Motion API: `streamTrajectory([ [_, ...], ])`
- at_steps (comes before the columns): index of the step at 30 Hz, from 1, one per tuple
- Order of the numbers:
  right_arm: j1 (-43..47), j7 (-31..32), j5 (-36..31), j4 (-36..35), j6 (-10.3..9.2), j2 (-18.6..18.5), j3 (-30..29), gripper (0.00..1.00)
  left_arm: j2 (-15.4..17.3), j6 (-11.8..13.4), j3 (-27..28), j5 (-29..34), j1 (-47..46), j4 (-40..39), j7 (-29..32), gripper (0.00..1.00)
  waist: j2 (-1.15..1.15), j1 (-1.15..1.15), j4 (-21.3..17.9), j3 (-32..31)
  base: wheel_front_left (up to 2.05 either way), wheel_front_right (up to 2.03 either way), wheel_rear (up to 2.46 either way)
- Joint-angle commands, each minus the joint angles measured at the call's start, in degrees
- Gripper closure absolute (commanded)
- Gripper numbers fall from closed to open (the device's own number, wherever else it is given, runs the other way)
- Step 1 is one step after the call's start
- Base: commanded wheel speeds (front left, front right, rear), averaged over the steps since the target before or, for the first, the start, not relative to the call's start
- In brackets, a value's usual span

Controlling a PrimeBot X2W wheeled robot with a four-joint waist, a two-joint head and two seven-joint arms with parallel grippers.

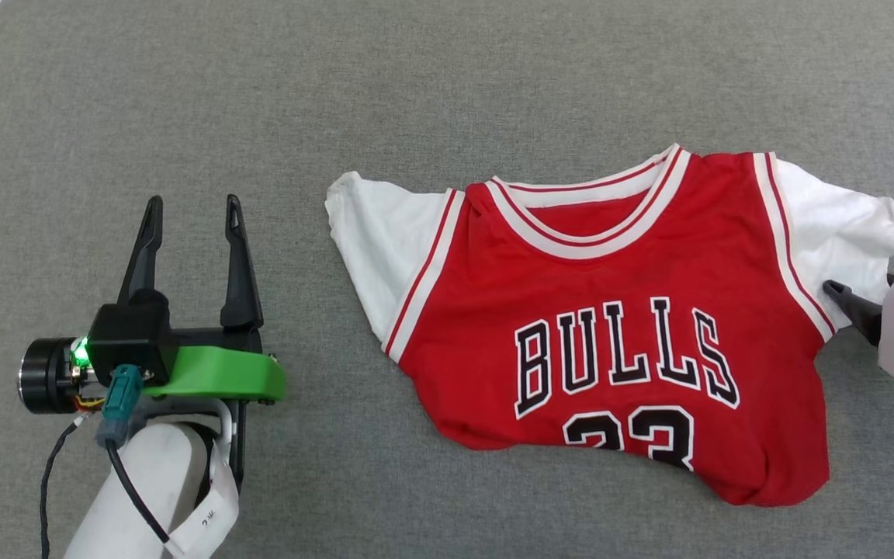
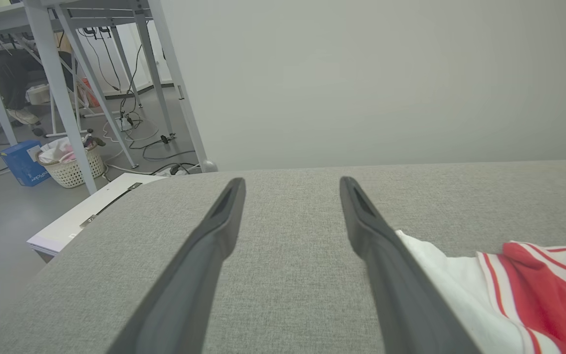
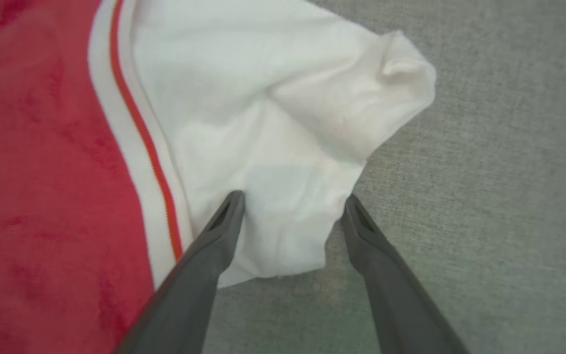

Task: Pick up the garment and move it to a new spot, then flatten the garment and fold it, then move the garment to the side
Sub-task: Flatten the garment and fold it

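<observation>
Garment lying rumpled, front up, on grey surface, hem bunching. R tool gaping wide, straddling R-side sleeve edge, gripping nothing. Best: pinching both layers nr seam. L tool spread wide, empty, well apart from L-side sleeve. Nothing blocking surface; wicker basket, blue box sitting on floor beyond.

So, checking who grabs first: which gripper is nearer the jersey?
Right. The right gripper, open, straddles a white sleeve edge of the garment; the left gripper is open over the grey surface, clear of the other sleeve.
</observation>
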Motion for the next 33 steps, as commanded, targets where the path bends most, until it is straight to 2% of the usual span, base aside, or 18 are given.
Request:
streamTrajectory([
  [1, 0.1, -1.6, 0.6, 1.3, 0.02, 1.3, 2.0, 0.24, -0.8, -0.8, 0.9, 1.0, 1.1, 0.3, -0.3, 0.0, 0.0, 0.0, 0.0, 0.0, 0.0, 0.0, 0.0],
  [2, -0.2, -3.1, 0.2, 1.6, 0.02, 1.1, 2.4, 0.65, -1.2, -1.2, 1.6, 1.4, 1.3, 0.5, -0.3, 0.0, 0.0, 0.0, -0.2, -0.2, 0.0, 0.0, 0.0],
  [3, -0.7, -5.0, 0.1, 2.0, 0.02, 0.8, 2.7, 1.0, -1.5, -1.7, 2.4, 1.9, 1.7, 0.8, -0.3, 0.0, 0.0, 0.0, -0.5, -0.5, 0.0, 0.0, 0.0],
  [11, -2.8, -15.0, 1.7, 3.7, 0.02, -2.9, 0.5, 1.0, -4.2, -5.2, 6.6, 4.7, 3.5, 2.5, -0.3, 0.0, 0.0, 0.0, -2.1, -3.4, 0.0, 0.0, 0.0],
  [18, 1.0, -17.4, 4.6, 5.3, 0.02, -6.2, -2.5, 1.0, -6.4, -7.6, 9.1, 6.6, 4.8, 3.5, -0.3, 0.0, 0.0, 0.0, -2.8, -4.5, 0.0, 0.0, 0.0],
  [22, 4.1, -17.9, 5.9, 8.3, 0.02, -5.7, -3.8, 1.0, -7.4, -9.0, 10.2, 7.5, 5.0, 4.0, -0.3, 0.0, 0.0, 0.0, -2.7, -4.5, 0.0, 0.0, 0.0],
  [30, 6.9, -20.2, 7.1, 15.0, 0.02, -2.3, -4.7, 1.0, -9.0, -11.3, 11.6, 9.2, 4.8, 6.0, -0.3, 0.0, 0.0, 0.0, -2.1, -4.5, 0.0, 0.0, 0.0],
  [31, 6.8, -20.9, 7.2, 15.4, 0.02, -2.0, -4.9, 0.83, -9.1, -11.6, 11.8, 9.4, 4.8, 6.3, -0.3, 0.0, 0.0, 0.0, -2.1, -4.6, 0.0, 0.0, 0.0],
  [32, 6.6, -22.1, 7.0, 15.8, 0.02, -1.7, -5.2, 0.09, -9.2, -11.8, 12.0, 9.6, 4.8, 6.7, -0.3, 0.0, 0.0, 0.0, -2.2, -5.0, 0.0, 0.0, 0.0],
  [33, 6.5, -23.2, 6.7, 16.1, 0.02, -1.6, -5.5, 0.0, -9.2, -12.1, 12.2, 9.7, 4.7, 6.9, -0.3, 0.0, 0.0, 0.0, -2.2, -5.2, 0.0, 0.0, 0.0],
])
